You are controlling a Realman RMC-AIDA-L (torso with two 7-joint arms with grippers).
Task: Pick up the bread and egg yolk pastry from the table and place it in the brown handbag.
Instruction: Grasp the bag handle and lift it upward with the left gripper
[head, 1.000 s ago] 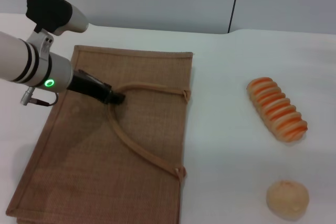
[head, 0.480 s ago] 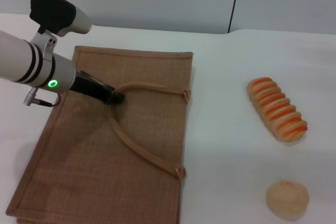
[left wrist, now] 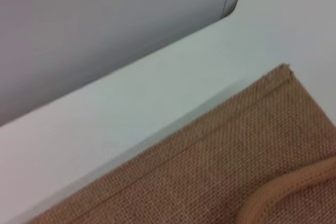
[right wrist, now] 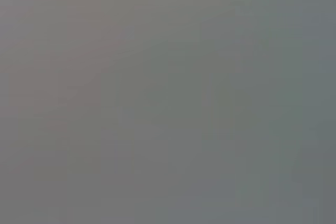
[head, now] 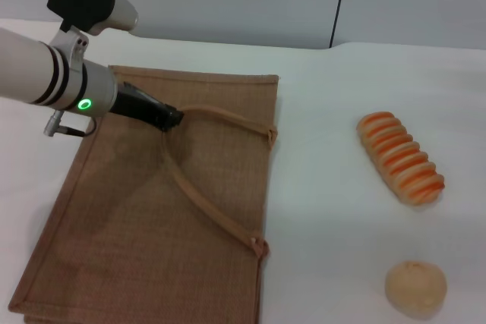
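Observation:
The brown handbag lies flat on the white table at the left. My left gripper is shut on the bend of its upper tan handle and holds the loop drawn out over the bag's face. The left wrist view shows the bag's weave and a piece of the handle. The bread, ridged with orange stripes, lies on the table at the right. The egg yolk pastry, a round pale bun, lies nearer me at the front right. My right gripper is out of view; its wrist view shows only flat grey.
The white table runs between the bag and the two pastries. A grey wall stands behind the table's far edge.
My left gripper has moved a little back and to the right with the handle in it, drawing the loop straighter. The bread and pastry have not moved.

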